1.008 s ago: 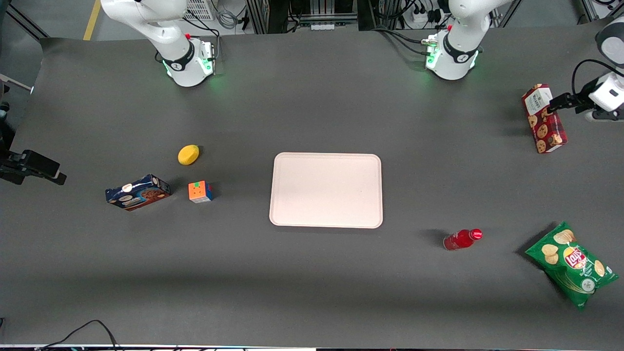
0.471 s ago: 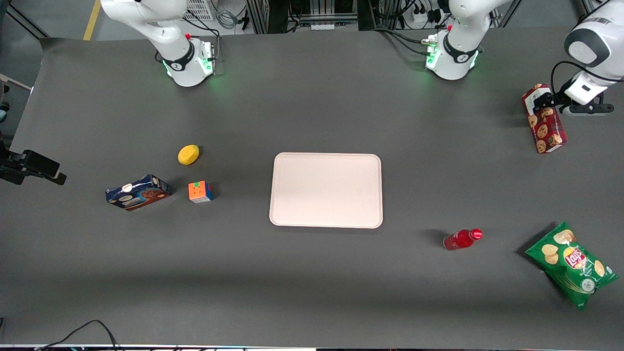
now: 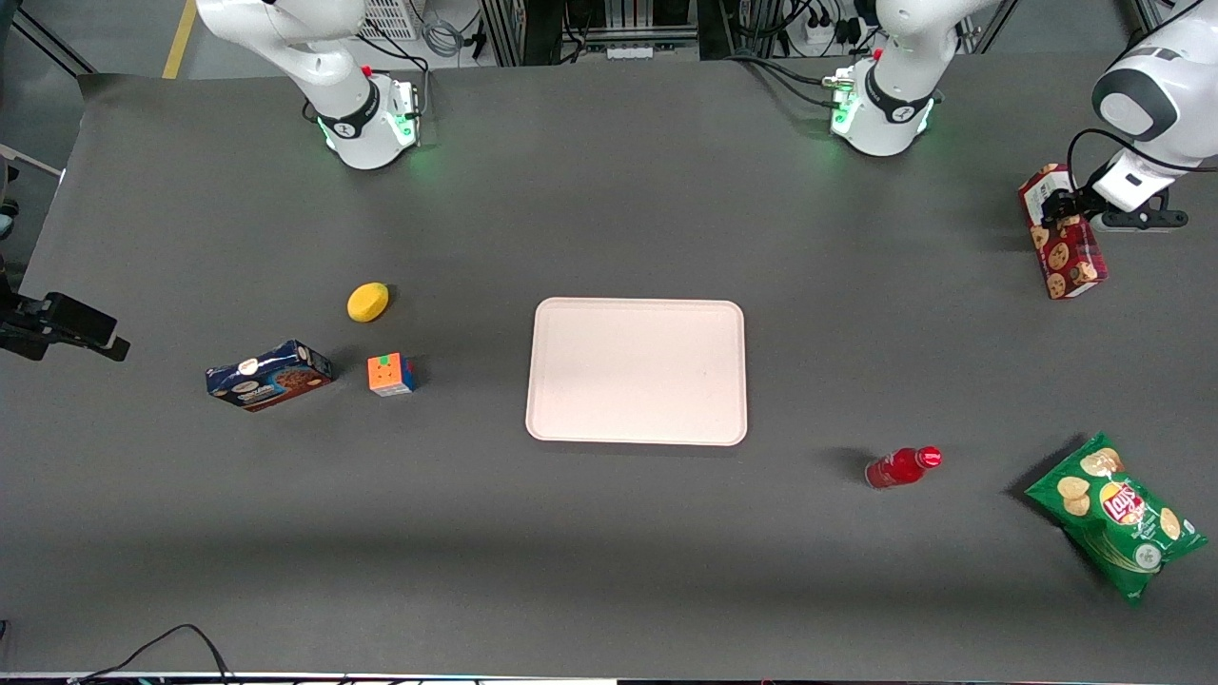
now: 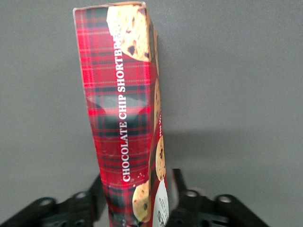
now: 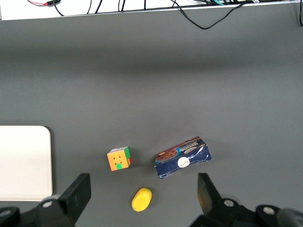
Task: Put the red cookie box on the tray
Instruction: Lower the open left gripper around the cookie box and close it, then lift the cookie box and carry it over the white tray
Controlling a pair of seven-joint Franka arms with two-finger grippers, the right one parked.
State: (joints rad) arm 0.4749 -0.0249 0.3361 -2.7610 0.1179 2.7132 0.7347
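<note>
Since a second ago the working arm has brought the gripper point(image 3: 1058, 207) down and slightly across onto the label end of the red cookie box point(image 3: 1068, 249); half a second ago it was nearly there. Everything else lies as before.

Gripper: jaws spread, one dark finger point(image 4: 97, 191) on each long side of the carton, straddling it close; whether the pads press the card I cannot tell.

Red cookie box point(image 4: 125, 118): long tartan carton lying on the table at the working arm's end, well apart from the tray; cookie pictures on top, "CHOCOLATE CHIP SHORTBREAD" lettering down one side.

Tray point(image 3: 636, 371): pale cream-pink, flat at the table's middle, nothing on it.

Small red bottle point(image 3: 900, 467): on its side, nearer the front camera than the tray, toward the working arm's end.

Green crisp bag point(image 3: 1113, 514): near the table's corner at the working arm's end, nearer the camera than the carton.

Colour cube point(image 3: 390, 374), yellow lemon point(image 3: 367, 302), blue cookie box point(image 3: 268, 375): grouped toward the parked arm's end, the lemon farthest from the camera, the cube between the blue box and the tray.
</note>
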